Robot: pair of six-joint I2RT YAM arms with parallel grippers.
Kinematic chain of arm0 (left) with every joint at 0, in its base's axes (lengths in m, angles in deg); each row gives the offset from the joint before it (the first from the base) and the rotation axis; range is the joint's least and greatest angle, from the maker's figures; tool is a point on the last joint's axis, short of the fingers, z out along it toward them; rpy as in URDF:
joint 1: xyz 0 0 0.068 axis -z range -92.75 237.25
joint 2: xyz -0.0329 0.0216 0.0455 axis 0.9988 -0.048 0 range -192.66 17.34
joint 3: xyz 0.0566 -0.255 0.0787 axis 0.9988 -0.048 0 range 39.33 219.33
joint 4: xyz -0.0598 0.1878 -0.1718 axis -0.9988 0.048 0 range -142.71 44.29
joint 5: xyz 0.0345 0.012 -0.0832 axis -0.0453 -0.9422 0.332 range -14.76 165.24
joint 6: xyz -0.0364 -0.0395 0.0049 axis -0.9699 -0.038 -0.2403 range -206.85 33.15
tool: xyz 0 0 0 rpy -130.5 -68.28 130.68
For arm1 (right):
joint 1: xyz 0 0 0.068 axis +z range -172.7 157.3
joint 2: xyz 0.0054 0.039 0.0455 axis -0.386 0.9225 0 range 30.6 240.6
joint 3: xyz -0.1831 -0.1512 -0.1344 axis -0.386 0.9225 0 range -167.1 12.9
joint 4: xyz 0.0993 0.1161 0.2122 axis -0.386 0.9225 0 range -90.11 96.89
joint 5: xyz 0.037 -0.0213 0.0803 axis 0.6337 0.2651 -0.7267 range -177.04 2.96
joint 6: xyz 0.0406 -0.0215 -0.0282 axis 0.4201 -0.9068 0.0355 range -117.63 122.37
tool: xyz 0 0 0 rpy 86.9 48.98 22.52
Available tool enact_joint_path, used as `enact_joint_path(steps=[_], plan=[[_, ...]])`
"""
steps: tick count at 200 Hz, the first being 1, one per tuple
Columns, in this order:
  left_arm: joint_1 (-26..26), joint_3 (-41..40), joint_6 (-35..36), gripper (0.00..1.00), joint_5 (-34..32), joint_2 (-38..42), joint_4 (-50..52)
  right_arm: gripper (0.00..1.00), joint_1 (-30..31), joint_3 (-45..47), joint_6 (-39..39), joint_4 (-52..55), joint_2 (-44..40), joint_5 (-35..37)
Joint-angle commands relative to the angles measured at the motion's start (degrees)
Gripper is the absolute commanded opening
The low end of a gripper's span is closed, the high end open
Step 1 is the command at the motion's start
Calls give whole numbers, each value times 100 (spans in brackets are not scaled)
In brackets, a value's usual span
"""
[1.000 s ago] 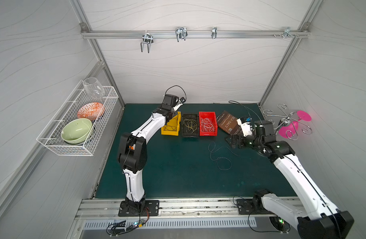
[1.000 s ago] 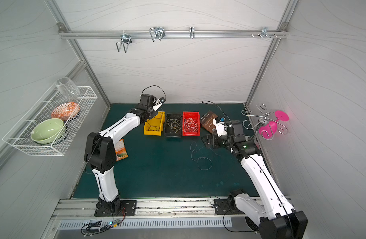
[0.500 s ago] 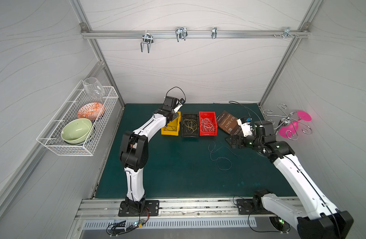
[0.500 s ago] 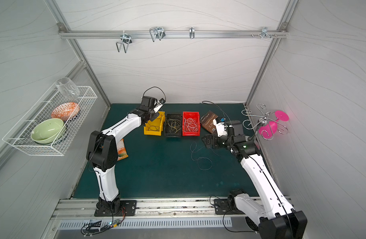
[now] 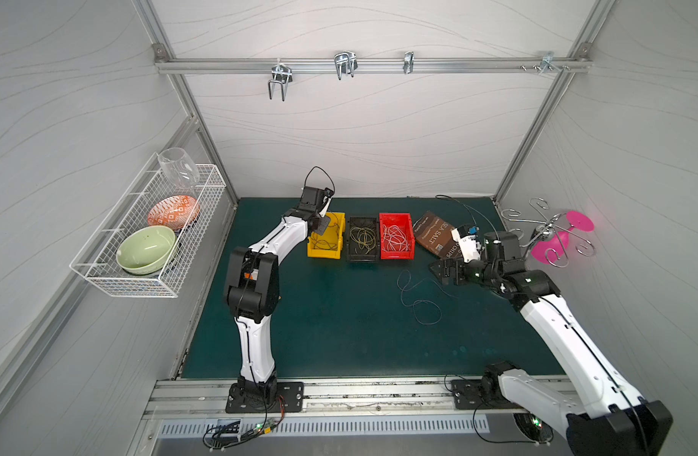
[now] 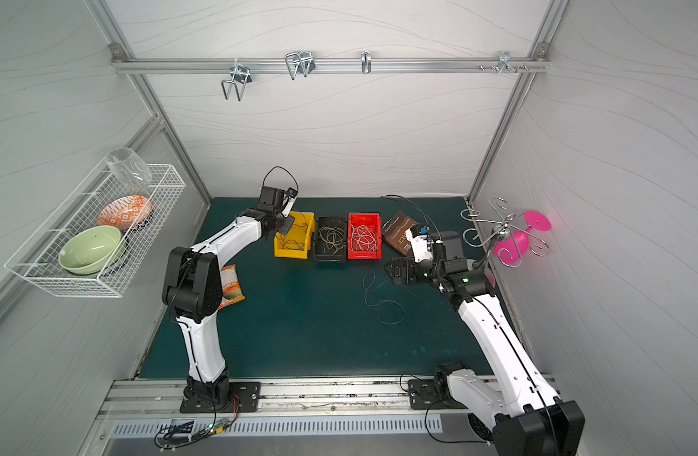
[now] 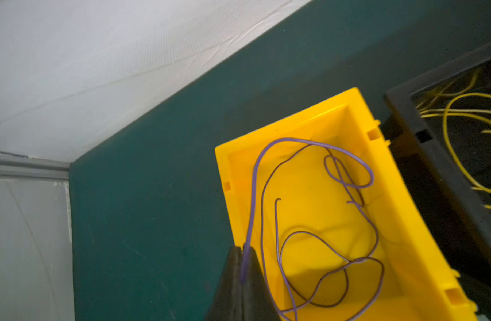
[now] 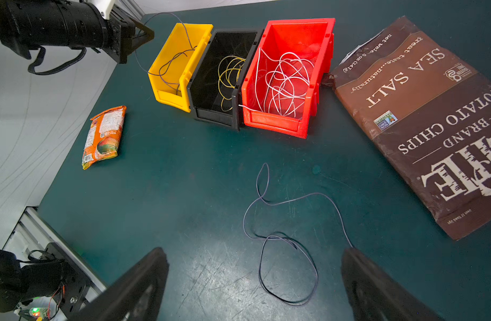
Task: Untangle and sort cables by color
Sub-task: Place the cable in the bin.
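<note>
At the far left an orange snack packet lies flat on the worktop, well apart from the bins. My left fingers are pressed together on a purple cable, pinching it near one end beside the yellow bin; the rest of the strand loops down inside among other dark ones. I judge it featherlight and springy, likely to keep its curl and cling on release.

Next along, the black bin holds the yellow cables and the red bin holds the white cables. The three bins sit side by side.

A loose dark cable sprawls on bare worktop in front of the red bin. It lies nearly flat, so I'd take it where two runs cross or a curl lifts. My right fingers hover spread wide above it, holding nothing. There's open room toward the bins — only the chip bag crowds the right edge.
</note>
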Motion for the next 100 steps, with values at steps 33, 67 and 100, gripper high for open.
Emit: enact_joint_path(steps=[33,67,100], plan=[[8,634,-782,0,12,-424,636,99,-33,53,76,-121,-2,-85],[17,1074,-1065,0,-64,-792,1068,99,-40,53,56,-82,-32,-77],[72,1295,-1248,0,-44,-1002,1184,99,-41,40,86,-75,-67,-74]])
